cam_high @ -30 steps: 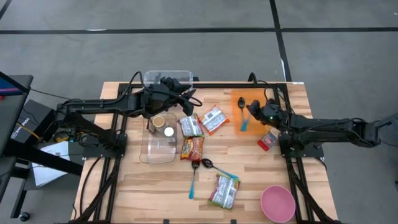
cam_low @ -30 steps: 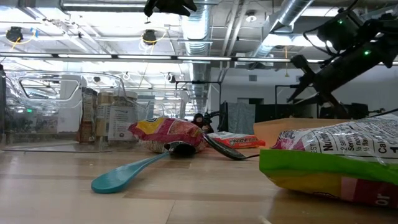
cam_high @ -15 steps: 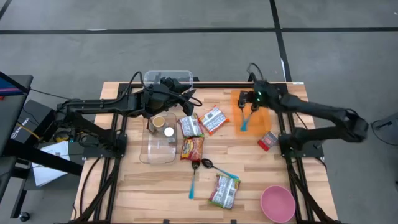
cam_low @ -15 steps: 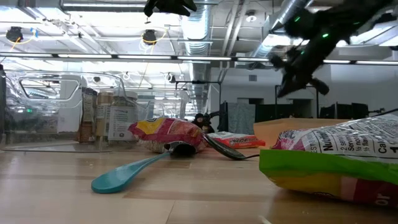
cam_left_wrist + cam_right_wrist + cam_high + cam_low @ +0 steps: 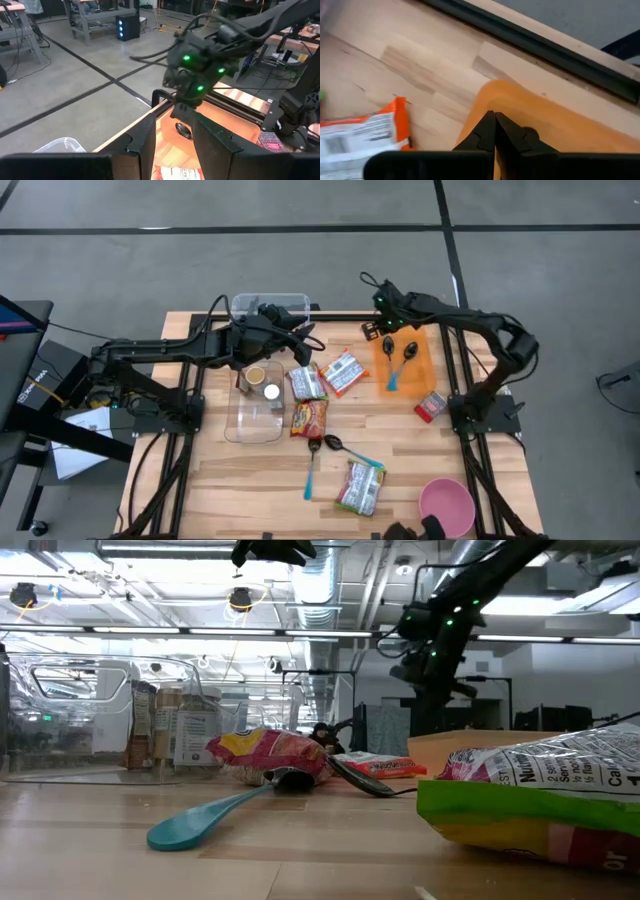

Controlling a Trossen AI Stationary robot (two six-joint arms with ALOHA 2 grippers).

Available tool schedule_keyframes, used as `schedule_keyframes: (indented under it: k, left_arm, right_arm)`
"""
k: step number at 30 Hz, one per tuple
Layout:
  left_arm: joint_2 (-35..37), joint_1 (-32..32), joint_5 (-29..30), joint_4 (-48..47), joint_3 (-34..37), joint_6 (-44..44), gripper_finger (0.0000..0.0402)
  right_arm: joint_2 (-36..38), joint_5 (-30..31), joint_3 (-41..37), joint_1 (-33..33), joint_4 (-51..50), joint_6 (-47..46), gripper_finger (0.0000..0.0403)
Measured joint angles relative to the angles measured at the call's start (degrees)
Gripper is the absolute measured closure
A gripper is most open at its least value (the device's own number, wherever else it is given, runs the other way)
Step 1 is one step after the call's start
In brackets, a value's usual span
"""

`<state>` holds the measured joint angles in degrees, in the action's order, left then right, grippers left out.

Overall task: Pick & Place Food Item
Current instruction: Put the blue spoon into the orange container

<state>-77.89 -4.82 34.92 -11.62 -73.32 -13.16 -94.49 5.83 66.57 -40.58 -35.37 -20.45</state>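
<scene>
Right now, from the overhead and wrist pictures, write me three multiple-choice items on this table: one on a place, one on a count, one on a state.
1. Where does the pink bowl sit on the table?
A. near right corner
B. far left corner
C. inside the clear container

2. How many spoons lie on the orange tray?
A. none
B. two
C. four

3. How do the right gripper's fingers stand?
A. wide apart
B. shut on a snack packet
C. shut, holding nothing

Answers: 1 A, the high view shows it at the table's near right corner. 2 B, two spoons rest on the tray. 3 C, the right wrist view shows the tips pressed together over the tray with nothing between.
</scene>
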Motion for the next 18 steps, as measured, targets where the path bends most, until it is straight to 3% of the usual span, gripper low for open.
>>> schedule_keyframes:
  k: [5, 18]
  left_arm:
    - [0.0, 0.0, 0.0, 0.0, 0.0, -1.0, 0.0284]
    - [0.0, 0.3, 0.0, 0.0, 0.0, -1.3, 0.0284]
  right_arm:
    - [-4.7, 0.5, 2.2, -0.1, -3.4, 3.5, 0.0403]
    - [-9.1, 0.5, 2.3, 0.0, 0.9, 5.4, 0.0403]
